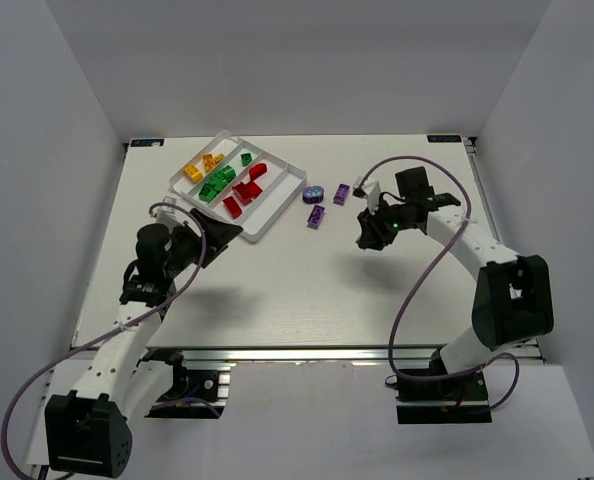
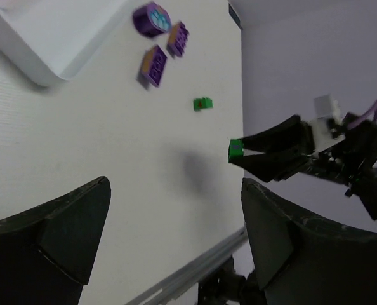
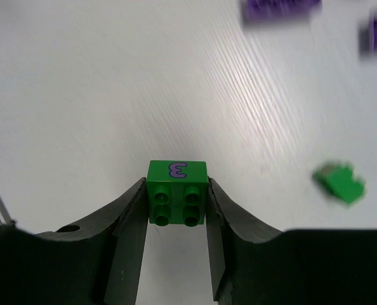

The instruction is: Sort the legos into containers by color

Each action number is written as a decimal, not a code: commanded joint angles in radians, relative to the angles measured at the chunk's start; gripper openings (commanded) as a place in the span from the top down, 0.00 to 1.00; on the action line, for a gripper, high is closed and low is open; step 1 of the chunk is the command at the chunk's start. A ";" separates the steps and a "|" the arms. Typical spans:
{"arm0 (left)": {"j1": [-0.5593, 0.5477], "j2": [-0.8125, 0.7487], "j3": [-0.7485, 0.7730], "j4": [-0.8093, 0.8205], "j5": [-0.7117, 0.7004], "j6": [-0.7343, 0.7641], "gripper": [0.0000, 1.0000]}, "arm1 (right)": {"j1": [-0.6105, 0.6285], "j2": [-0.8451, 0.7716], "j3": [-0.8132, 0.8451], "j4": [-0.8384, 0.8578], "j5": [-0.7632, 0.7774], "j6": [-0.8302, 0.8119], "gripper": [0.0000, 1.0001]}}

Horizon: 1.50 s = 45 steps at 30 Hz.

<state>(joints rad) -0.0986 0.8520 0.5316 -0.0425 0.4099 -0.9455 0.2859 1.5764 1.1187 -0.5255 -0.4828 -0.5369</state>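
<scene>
My right gripper (image 3: 176, 204) is shut on a green lego (image 3: 177, 190) with a purple "3" on it, held above the table right of centre (image 1: 365, 238). Another green lego (image 3: 339, 182) lies on the table nearby (image 2: 203, 103). One round purple lego (image 1: 314, 192) and two square purple ones (image 1: 342, 193) (image 1: 317, 216) lie beside the white tray (image 1: 282, 205). Its containers hold yellow-orange (image 1: 192, 172), green (image 1: 222, 175) and red legos (image 1: 245, 190). The left gripper (image 1: 222, 232) hangs open and empty at the tray's near corner (image 2: 176, 184).
White walls close in the table on the left, back and right. A metal rail (image 1: 277, 352) runs along the near edge. A purple cable (image 1: 417, 290) loops from the right arm over the table's right side.
</scene>
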 commanded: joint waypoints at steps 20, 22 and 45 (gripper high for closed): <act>-0.418 0.334 0.100 0.441 0.124 -0.049 0.13 | 0.259 -0.243 -0.022 0.074 -0.435 -0.427 1.00; -0.434 0.354 0.108 0.457 0.135 -0.050 0.13 | 0.269 -0.251 -0.026 0.094 -0.424 -0.414 1.00; -0.492 0.464 0.231 0.355 0.176 0.020 0.24 | 0.328 -0.219 -0.014 0.222 -0.290 -0.282 1.00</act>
<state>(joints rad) -0.5823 1.3182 0.7200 0.3252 0.5621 -0.9470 0.6102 1.3510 1.0958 -0.3576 -0.7803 -0.8577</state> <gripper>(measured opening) 0.773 0.427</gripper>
